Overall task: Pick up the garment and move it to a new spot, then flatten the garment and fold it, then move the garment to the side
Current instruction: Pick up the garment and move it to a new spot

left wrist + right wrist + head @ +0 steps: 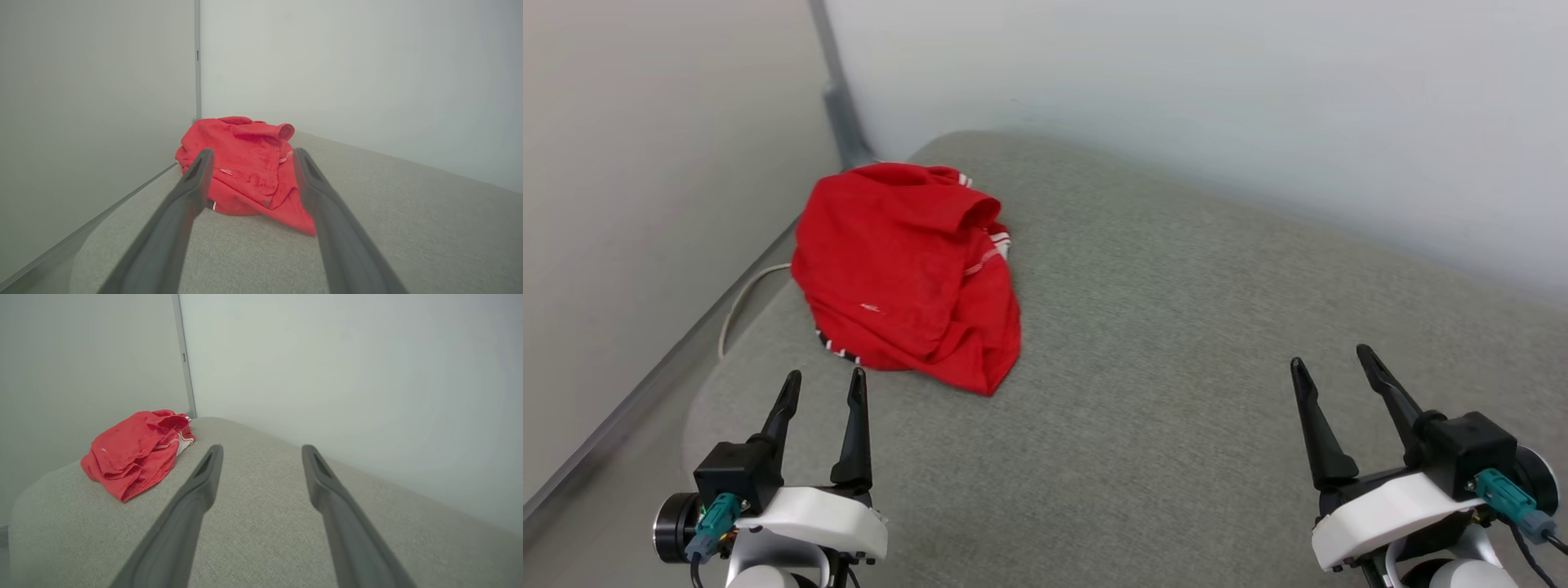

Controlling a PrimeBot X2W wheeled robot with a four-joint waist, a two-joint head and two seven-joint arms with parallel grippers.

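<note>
Lying crumpled: garment (907, 269), white mark (870, 308) illegible

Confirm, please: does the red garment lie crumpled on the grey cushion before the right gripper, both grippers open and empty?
Not quite: the head view shows the garment before the left gripper, not the right gripper; the rest holds.

A broad pad covered in grey woven fabric (1176, 343) takes up the middle of the scene, its corners rounded at seven and eleven o'clock. Pale walls (1176, 98) stand behind it from nine round to three. A grey strip (837, 90) runs up the wall corner at eleven. At nine, a thin white cable (737, 304) loops beside the pad's edge, near a grey ledge (629, 398) along the wall.
</note>
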